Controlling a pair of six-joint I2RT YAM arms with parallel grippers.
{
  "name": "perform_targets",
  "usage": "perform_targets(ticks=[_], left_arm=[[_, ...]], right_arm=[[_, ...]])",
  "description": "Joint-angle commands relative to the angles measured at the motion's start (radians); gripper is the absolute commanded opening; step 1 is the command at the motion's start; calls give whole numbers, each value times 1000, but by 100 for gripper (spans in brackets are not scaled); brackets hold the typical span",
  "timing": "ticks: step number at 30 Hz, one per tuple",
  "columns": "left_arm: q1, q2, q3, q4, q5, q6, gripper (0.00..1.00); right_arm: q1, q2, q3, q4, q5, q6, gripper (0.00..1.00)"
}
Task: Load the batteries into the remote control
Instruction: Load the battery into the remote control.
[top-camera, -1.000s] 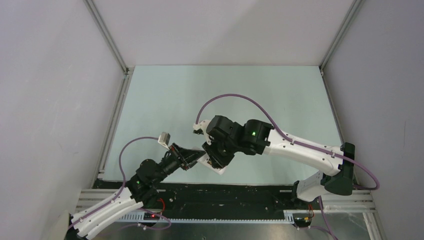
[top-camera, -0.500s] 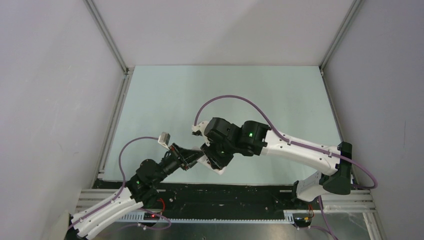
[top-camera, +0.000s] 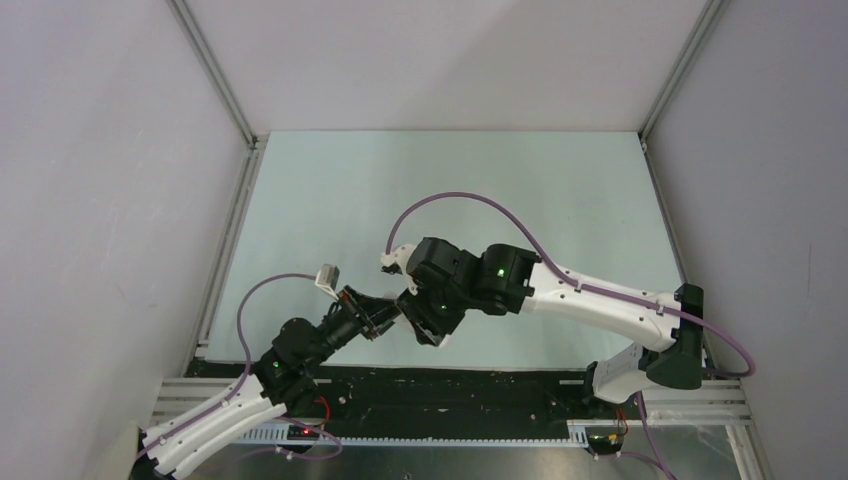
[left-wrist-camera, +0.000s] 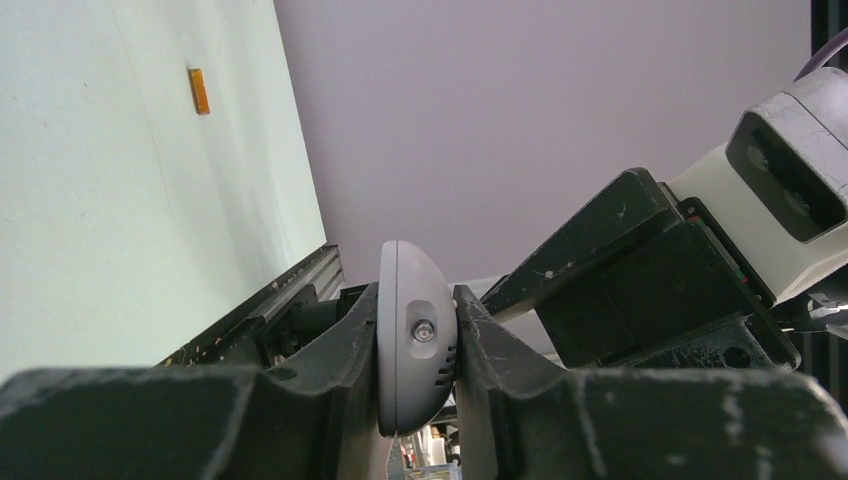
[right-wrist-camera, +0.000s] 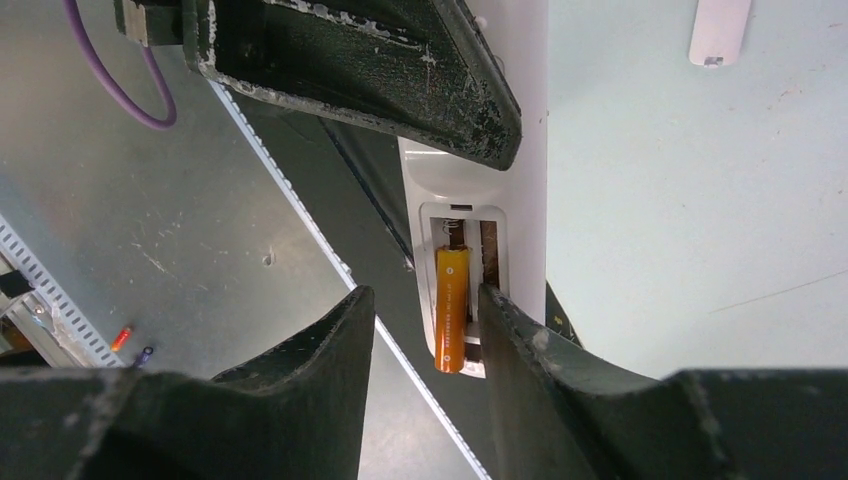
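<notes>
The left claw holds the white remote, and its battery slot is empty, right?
Not empty: the right wrist view shows one orange battery lying in the slot of the remote. The left gripper does hold it.

Pale green table (top-camera: 500, 180) boxed in by grey walls (top-camera: 100, 200), aluminium rails (top-camera: 212, 70) at the corners. Along the near edge, a black strip (top-camera: 450, 385), a scratched metal plate (right-wrist-camera: 130, 200), a white slotted duct (right-wrist-camera: 50, 290). Small white flat piece (right-wrist-camera: 720, 30) lying on the green.

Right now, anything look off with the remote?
One battery lies in the remote control's recess; the neighbouring slot is empty. The other battery lies loose on the table. Nothing looks damaged.
</notes>
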Motion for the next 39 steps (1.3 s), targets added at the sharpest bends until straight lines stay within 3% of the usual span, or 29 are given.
perform_targets(ticks=[1,14,21,28,32,39], left_arm=[[1,-1,48,55,21,-1,0],[0,21,67,56,31,0,0],[0,33,86,57,31,-4,0],[1,30,83,56,27,-5,0],[0,34,86,57,31,-4,0],[1,27,80,56,29,-8,0]], right_arm=[[1,-38,24,25,57,-3,48],[11,-226,-57,136,181,64,49],[42,-350,-232,149,182,179,24],[85,-393,-309,175,164,225,9],[89,-388,-313,195,156,216,4],[89,-368,-312,237,165,206,3]])
